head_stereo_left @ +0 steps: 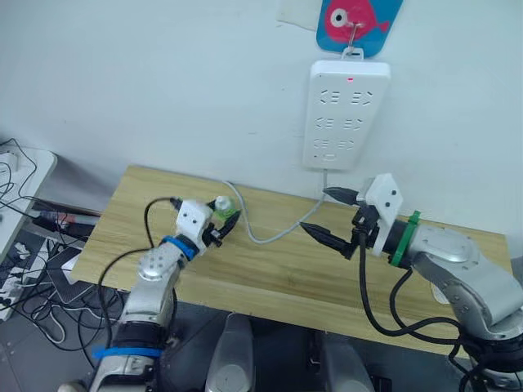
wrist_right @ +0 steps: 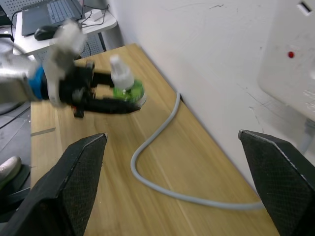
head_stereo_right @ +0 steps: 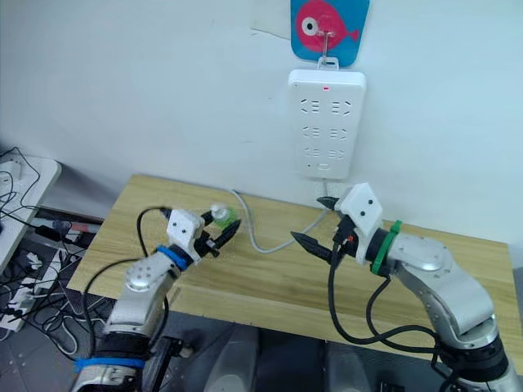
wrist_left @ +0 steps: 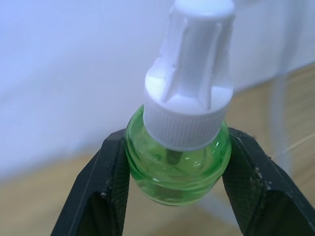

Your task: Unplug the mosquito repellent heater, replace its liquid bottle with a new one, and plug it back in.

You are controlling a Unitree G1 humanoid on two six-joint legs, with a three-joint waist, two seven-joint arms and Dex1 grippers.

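Note:
A small green liquid bottle [wrist_left: 177, 167] with a white ribbed cap stands upright between the fingers of my left gripper [head_stereo_left: 225, 220], which is shut on its body. It is over the far left part of the wooden table [head_stereo_left: 270, 278], and I cannot tell whether it touches the top. My right gripper [head_stereo_left: 317, 211] hangs open and empty above the table's far middle, just below the white power strip [head_stereo_left: 346, 114] on the wall. The right wrist view shows the bottle [wrist_right: 125, 88] held by the left gripper [wrist_right: 129, 97]. The mosquito repellent heater is mostly hidden behind my right arm.
The strip's grey cable [head_stereo_left: 270, 233] loops across the table between the two grippers. The strip hangs from a hook on a fish-printed card [head_stereo_left: 358, 20], with a red light lit. A white desk [head_stereo_left: 16, 188] and tangled cables [head_stereo_left: 33, 286] lie to the left of the table.

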